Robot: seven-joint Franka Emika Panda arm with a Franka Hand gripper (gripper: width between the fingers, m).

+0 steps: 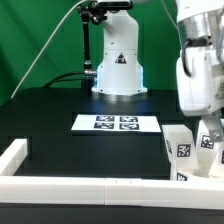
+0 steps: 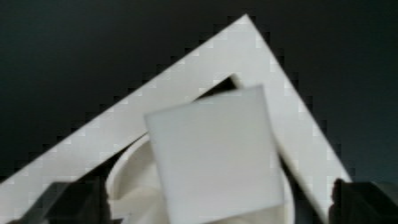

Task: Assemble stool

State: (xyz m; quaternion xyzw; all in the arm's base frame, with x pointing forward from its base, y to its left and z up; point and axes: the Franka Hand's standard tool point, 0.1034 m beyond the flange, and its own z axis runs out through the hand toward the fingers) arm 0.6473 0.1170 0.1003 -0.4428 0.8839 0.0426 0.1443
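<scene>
Wrist view puts the jaws [image 2: 210, 196] at the picture's lower edge as two dark fingertips [image 2: 75, 198], one on each side of a flat-faced white stool leg [image 2: 210, 150] standing between them; whether the tips actually press on that leg I cannot tell, since both ends are cut off by the frame edge. Behind the leg a curved white rim of another stool part [image 2: 125, 178] shows, and beyond that two white rail faces [image 2: 169, 85] meet in a sharp corner against the black worktop [image 2: 71, 50]. In the exterior view the white arm comes down at the exterior view's right, and its jaws [image 1: 210, 135] sit low over a cluster of white stool parts [image 1: 190, 150] bearing black-and-white square tags, packed into the near right corner of the worktop [image 1: 50, 115] just inside the long white border rail [image 1: 80, 187]. The rail runs along the near edge and turns up at the near left. Farther off, near the middle of the worktop, lies the marker board [image 1: 116, 123] with its two rows of tags, well apart from the stool parts. Beyond it stands the arm's white base [image 1: 117, 70] before a green backdrop [image 1: 30, 40]
</scene>
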